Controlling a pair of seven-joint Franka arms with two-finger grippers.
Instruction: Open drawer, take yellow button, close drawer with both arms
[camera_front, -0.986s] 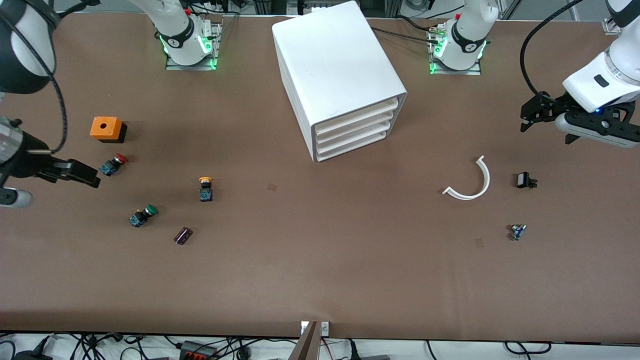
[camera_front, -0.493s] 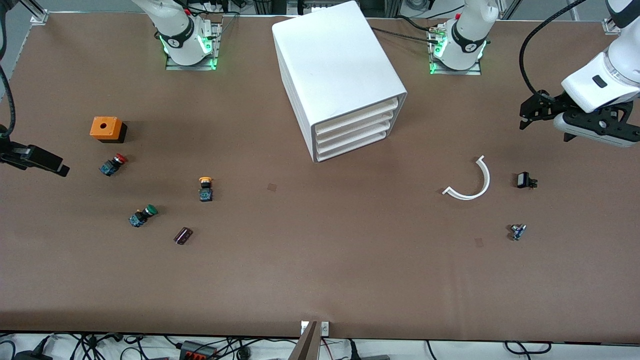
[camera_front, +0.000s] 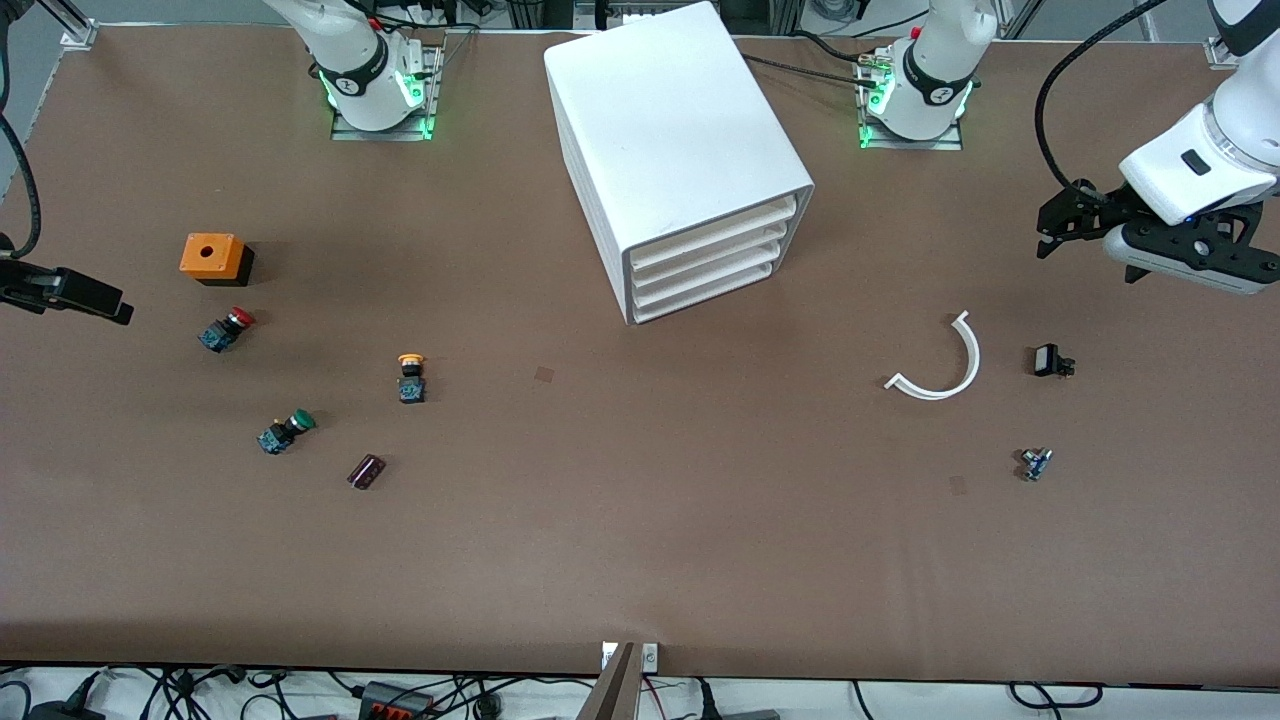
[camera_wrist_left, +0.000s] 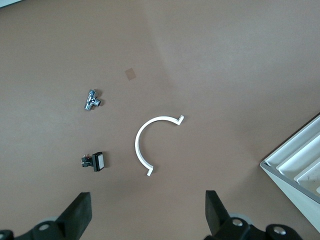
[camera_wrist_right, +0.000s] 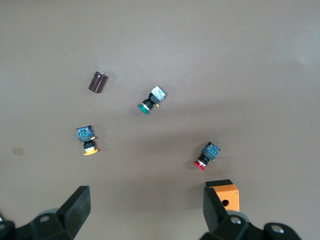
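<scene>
White box-shaped cabinet (camera_front: 678, 150) stands mid-table, smooth matte plastic with rounded corners, set at an angle. Four shallow tray drawers stacked in its face; every drawer (camera_front: 712, 236) sits flush and shut.

The button (camera_front: 410, 378) lies on the brown table (camera_front: 640, 540), not in any drawer: yellow-orange round cap, black body, blue base, toward the right arm's end and nearer the front camera than the cabinet. Near it, a red-capped button (camera_front: 226, 329) and a green-capped button (camera_front: 285, 432), both tipped on their sides. A small dark purple cylinder (camera_front: 366, 471) lies beside the green one. An orange-topped box (camera_front: 214, 258) with one round hole stands just beside the red one.

Toward the left arm's end: a thin white C-shaped plastic strip (camera_front: 938, 362), a small black block (camera_front: 1050, 361), and a tiny metal fitting (camera_front: 1035, 463).

Left gripper (camera_wrist_left: 148, 215) hangs in the air over the table at its own end, black fingers spread wide, holding nothing. Right gripper (camera_wrist_right: 146, 212) hangs over the table near the orange box, fingers likewise spread, empty.
</scene>
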